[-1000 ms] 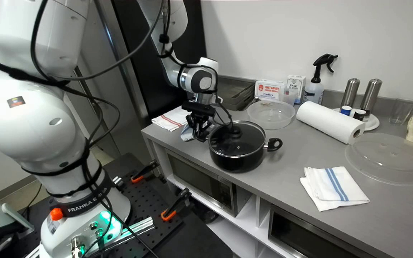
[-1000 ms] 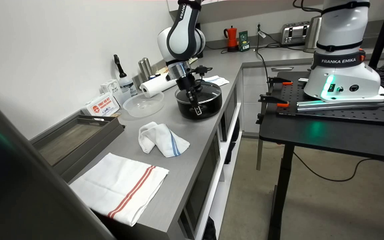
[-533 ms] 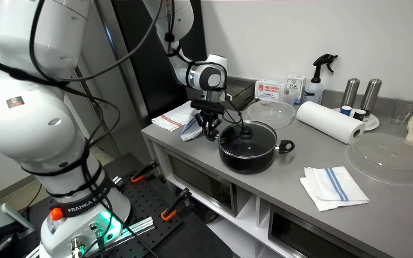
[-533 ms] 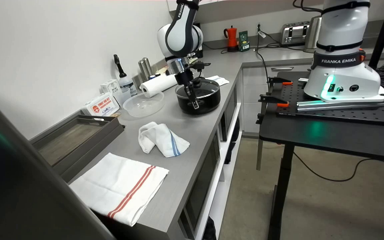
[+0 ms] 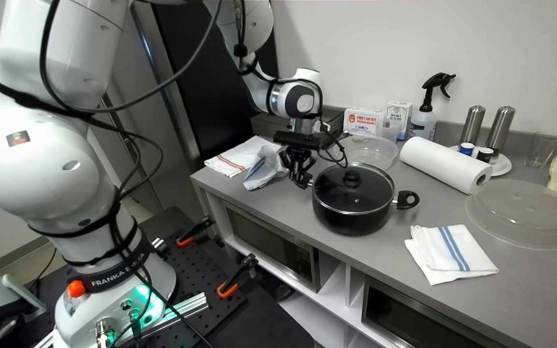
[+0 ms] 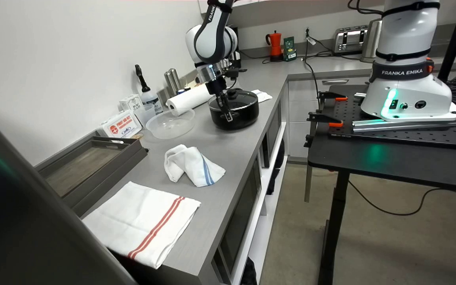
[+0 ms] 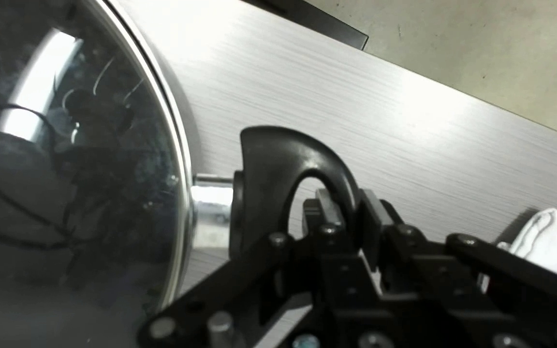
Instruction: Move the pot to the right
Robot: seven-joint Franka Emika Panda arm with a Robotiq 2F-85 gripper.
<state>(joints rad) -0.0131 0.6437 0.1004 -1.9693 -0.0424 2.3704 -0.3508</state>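
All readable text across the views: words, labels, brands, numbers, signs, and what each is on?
"FIRST AID KIT": white box
"SEA SALT": upright carton beside it
"FRANKA EMIKA": robot base collar
"FRANK", rest unclear: dark arm band
Too small or blurred: spray bottle label, arm sticker, green packet, finer print on box and carton.
No legible numbers.

Glossy glass in the lid (image 7: 90, 193) of the cooking pot (image 5: 351, 217), bright metal along the rim (image 7: 184, 164), smooth plastic in the side handle (image 7: 266, 183). Brushed-looking sheen on the bench (image 7: 307, 96), matt cloth in the red-striped dish towel (image 6: 141, 217), wood-like grain in the tray (image 6: 87, 168).
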